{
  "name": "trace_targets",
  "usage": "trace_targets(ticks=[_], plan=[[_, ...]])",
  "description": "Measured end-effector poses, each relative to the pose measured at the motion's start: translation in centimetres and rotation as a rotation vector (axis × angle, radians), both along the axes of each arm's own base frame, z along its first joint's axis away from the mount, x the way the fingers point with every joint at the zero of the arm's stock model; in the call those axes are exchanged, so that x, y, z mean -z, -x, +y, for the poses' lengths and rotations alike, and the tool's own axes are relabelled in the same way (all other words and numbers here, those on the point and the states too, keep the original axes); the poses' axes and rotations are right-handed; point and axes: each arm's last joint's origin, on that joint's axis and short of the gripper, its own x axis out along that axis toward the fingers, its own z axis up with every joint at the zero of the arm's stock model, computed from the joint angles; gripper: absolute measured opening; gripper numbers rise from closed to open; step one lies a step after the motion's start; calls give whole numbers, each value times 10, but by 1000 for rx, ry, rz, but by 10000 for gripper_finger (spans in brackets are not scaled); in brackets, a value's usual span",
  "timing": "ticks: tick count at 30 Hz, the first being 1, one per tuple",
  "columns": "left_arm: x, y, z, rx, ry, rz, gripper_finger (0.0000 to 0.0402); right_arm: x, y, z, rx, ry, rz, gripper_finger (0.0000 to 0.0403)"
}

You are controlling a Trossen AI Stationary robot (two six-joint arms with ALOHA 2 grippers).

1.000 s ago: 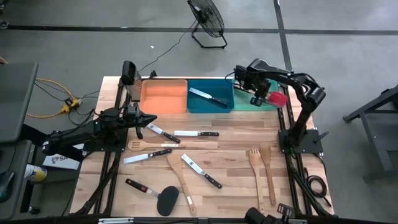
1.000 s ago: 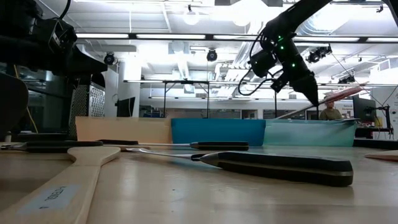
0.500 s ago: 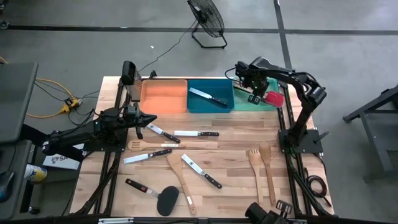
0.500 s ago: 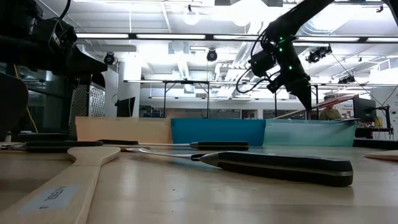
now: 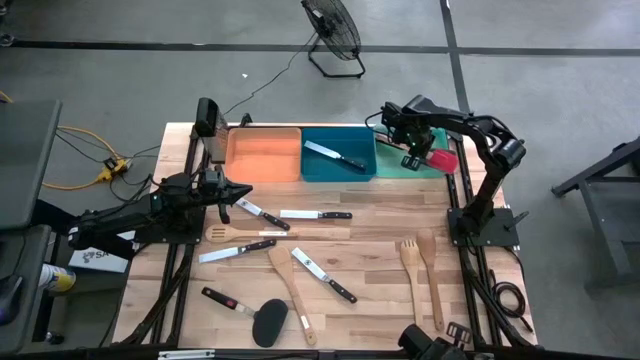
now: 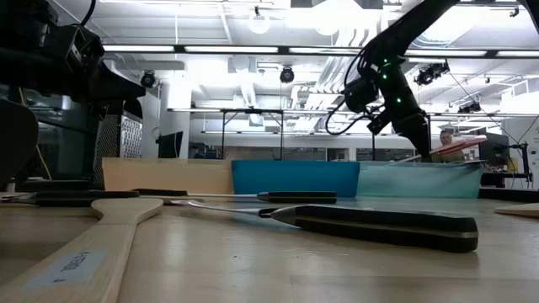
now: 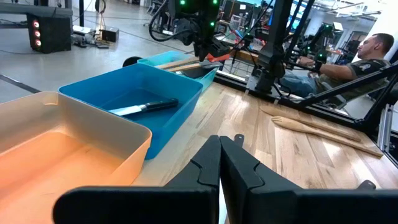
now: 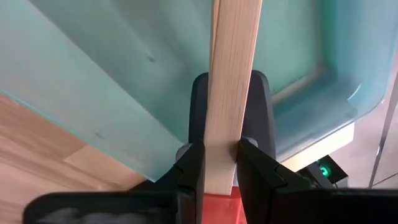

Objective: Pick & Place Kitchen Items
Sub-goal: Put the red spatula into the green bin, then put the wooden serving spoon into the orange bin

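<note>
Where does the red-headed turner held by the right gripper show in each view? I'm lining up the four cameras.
High view: red-headed turner at the green bin's right end, in the right gripper.
Low view: upper right, slanting just above the green bin.
Left wrist view: cannot tell; far off behind the blue bin.
Right wrist view: centre, wooden handle clamped.
Shared landmark: the green bin.

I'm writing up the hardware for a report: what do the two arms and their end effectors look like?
Both arms are dark, almost black, jointed links on black bases. The left end effector has two blocky matte-black fingers with angular tips. The right end effector has matching dark fingers with rounded edges. Black cables loop beside the right arm's wrist, where a small green light glows.
</note>
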Motion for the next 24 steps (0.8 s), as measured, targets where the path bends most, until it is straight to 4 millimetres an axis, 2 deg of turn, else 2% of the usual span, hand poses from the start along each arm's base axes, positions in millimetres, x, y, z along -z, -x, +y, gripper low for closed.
trace_targets(ticks=[8, 18, 24], plan=[[0, 0, 0, 0, 0, 0, 0, 1, -3, -3, -1, 37, -27, 93], [0, 0, 0, 0, 0, 0, 0, 2, -3, -4, 16, 54, -35, 97], [0, 0, 0, 0, 0, 0, 0, 1, -3, -4, 87, 103, -28, 134]])
